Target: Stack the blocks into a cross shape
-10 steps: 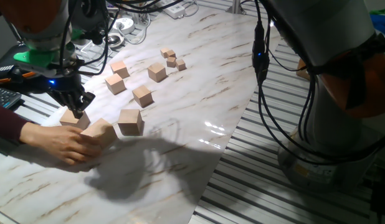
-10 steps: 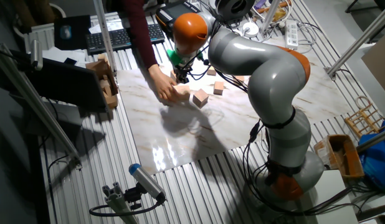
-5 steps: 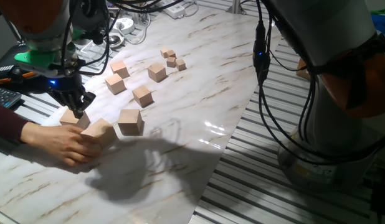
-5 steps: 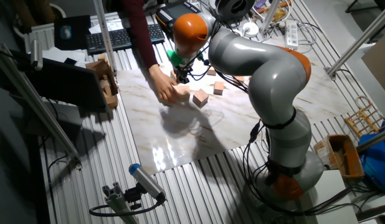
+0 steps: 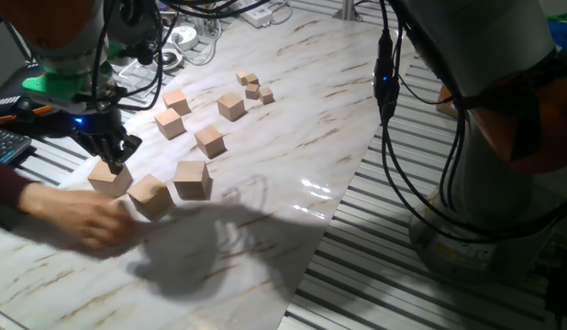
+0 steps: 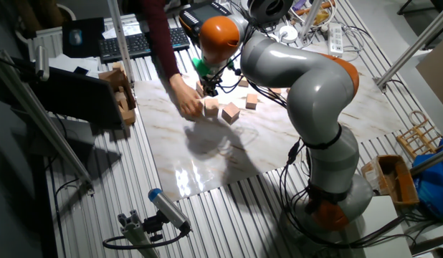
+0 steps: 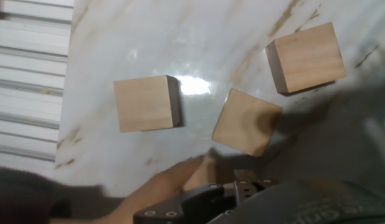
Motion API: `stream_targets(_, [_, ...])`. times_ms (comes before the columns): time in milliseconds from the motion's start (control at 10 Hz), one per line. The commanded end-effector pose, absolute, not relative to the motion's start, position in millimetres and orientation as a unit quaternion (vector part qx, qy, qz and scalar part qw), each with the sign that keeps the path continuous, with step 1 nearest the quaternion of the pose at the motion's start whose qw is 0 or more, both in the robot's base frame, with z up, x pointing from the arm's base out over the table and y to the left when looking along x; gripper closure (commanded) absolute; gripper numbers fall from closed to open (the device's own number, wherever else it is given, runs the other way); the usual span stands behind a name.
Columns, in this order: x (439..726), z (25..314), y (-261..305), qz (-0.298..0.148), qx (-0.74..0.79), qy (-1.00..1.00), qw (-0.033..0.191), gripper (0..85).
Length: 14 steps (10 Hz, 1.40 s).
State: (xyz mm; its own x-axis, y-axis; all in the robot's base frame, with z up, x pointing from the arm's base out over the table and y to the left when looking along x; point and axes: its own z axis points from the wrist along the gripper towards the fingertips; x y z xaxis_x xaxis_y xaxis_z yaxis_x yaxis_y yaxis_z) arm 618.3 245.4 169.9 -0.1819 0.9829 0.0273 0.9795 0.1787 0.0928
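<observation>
Gripper (image 5: 112, 160) fingertips unclear above 3 blocks (image 5: 193, 178), hand (image 5: 86, 220) blurred

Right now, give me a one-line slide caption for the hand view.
Three large wooden blocks lie apart on the marble table; a person's hand reaches in below.

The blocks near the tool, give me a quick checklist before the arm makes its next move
1. Person's hand out of the work area: not ok, it is beside the blocks.
2. Three large blocks visible under the tool: ok.
3. Fourth large block located: cannot tell.
4. Blocks apart, none stacked: ok.
5. Tool open or shut: shut.
6. Medium cubes away from the group: ok.
</observation>
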Motion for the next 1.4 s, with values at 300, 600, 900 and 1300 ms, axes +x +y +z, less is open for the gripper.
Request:
stream_targets(300, [618.0, 170.2, 245.4, 0.047, 0.645, 0.762, 0.026, 85.0])
stream_targets(600, [618.4, 169.5, 247.9, 0.045, 0.646, 0.762, 0.023, 85.0])
stream_targets(900, [617.5, 170.5, 247.5, 0.044, 0.644, 0.763, 0.026, 85.0])
stream_targets(1300, [615.5, 171.2, 249.1, 0.051, 0.634, 0.771, 0.036, 85.0])
